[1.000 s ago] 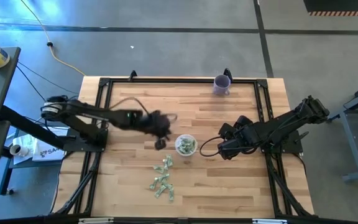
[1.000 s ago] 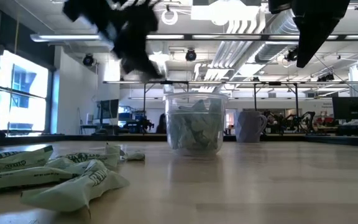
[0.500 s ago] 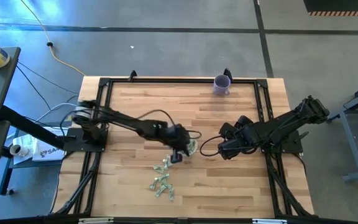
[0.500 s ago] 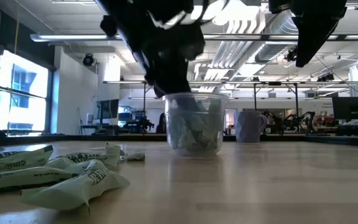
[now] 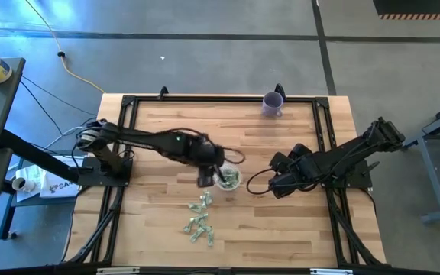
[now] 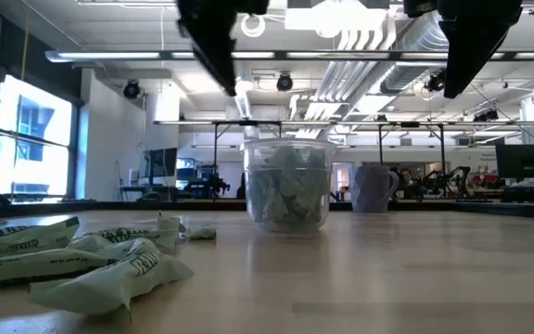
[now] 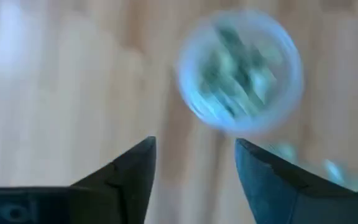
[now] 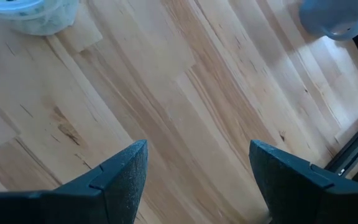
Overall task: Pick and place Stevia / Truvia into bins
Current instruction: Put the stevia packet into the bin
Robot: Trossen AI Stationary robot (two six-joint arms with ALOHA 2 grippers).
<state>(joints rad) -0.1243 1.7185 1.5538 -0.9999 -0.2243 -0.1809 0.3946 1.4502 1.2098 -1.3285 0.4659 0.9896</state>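
The clear cup (image 5: 228, 180) stands upright on the table's middle, partly filled with pale green Stevia sachets (image 6: 288, 190). More sachets (image 5: 199, 221) lie loose on the wood nearer the front edge. My left gripper (image 5: 206, 176) hovers just left of the cup and above its rim, open with nothing between its fingers (image 7: 194, 143); the left wrist view shows the cup (image 7: 240, 71) ahead of it. My right gripper (image 5: 270, 183) waits right of the cup, open and empty (image 8: 197, 146).
A purple cup (image 5: 273, 103) stands near the far edge. Black frame rails (image 5: 121, 176) run along the table's left, right and far sides. Bare wood lies between the clear cup and the purple cup.
My left gripper went right and down to the clear cup's mouth, then drew back up and a little to the left, and now hangs beside the cup. The cup and the loose sachets have stayed where they were.
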